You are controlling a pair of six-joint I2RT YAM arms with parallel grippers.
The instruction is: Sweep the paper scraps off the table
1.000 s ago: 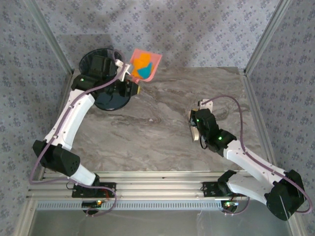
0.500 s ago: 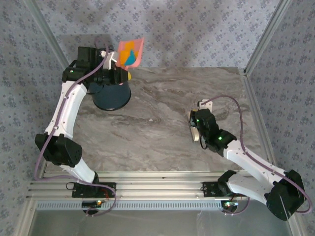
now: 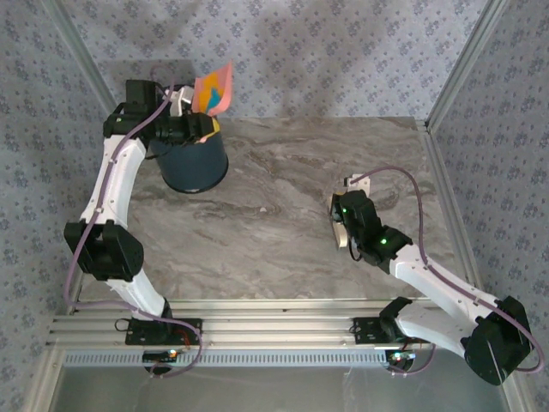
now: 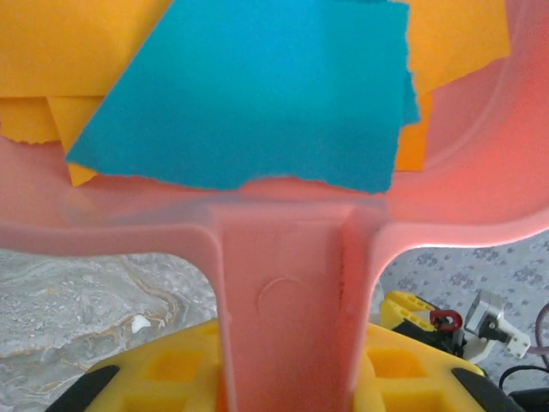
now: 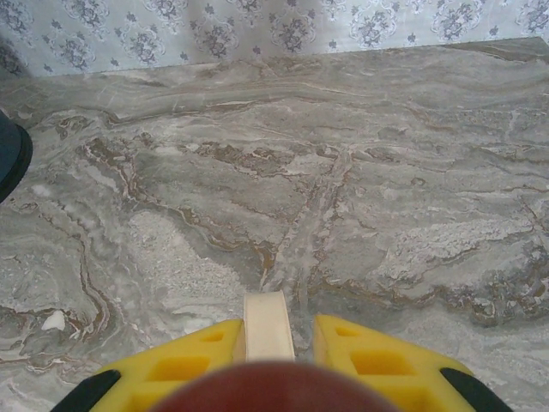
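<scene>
Grey-beige marbled stone table (image 3: 283, 215): no loose scraps seen on the surface, in the top view or the right wrist view. Sweeping stage looks done.

Dark round bin (image 3: 196, 167): stands at the table's far-left corner.

Pink plastic dustpan (image 3: 214, 86): held high by the bin's far side, near the table's far edge, tipped steeply on its side. Cannot tell whether it sits squarely over the bin mouth.

Clamped on the dustpan's flat pink handle (image 4: 287, 300): left gripper (image 4: 287, 369), yellow fingers on either side, grip looks firm.

Low over the right half of the table, well apart from the bin: right gripper (image 5: 270, 339), closed on a thin cream flat strip (image 5: 268, 322). Probably the sweeping tool; working end hidden.

Orange-yellow and teal-blue paper scraps (image 4: 249, 94): all visible ones sit in the dustpan, one large teal piece over several orange ones, resting against the wall at the handle end. None seen falling, none seen in the bin.

Small white fleck (image 5: 53, 321) on the stone near the bin: crumb or marble pattern, cannot tell.

Status, as a judgement: collection done, lift done, dump pending. Left to do: get the pan mouth over the bin, pour, then check that fleck.
</scene>
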